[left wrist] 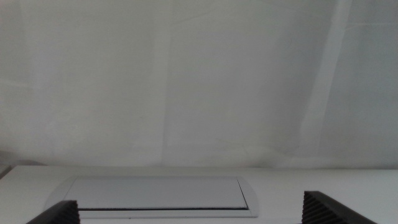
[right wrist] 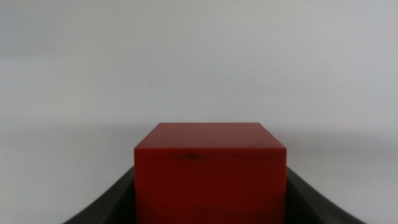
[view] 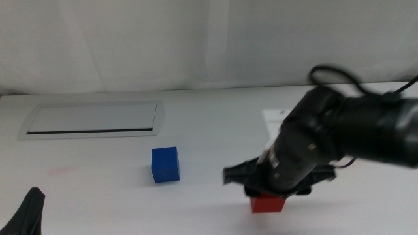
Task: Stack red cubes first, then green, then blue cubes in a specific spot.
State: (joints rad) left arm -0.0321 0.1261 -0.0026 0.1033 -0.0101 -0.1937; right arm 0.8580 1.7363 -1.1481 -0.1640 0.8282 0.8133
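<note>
At the near right part of the white table, the right gripper grips the red cube, with the arm reaching in from the right edge. The cube sits between the two dark jaws, which flank it closely on both sides in the right wrist view, where the red cube fills the lower centre; the pads press its faces. A cube has no long axis; it stands square, one flat face toward the wrist camera and its top level. Only its lower front part shows in the middle view, since the gripper covers the rest, and whether it rests on the table or hangs just above it is unclear.

The blue cube sits well apart to the left, turned slightly so one corner edge faces forward. Behind it lies a grey-rimmed panel.

The left gripper waits at the bottom left corner, mostly cut off; its jaw tips stand wide apart in the left wrist view, with nothing between them.
</note>
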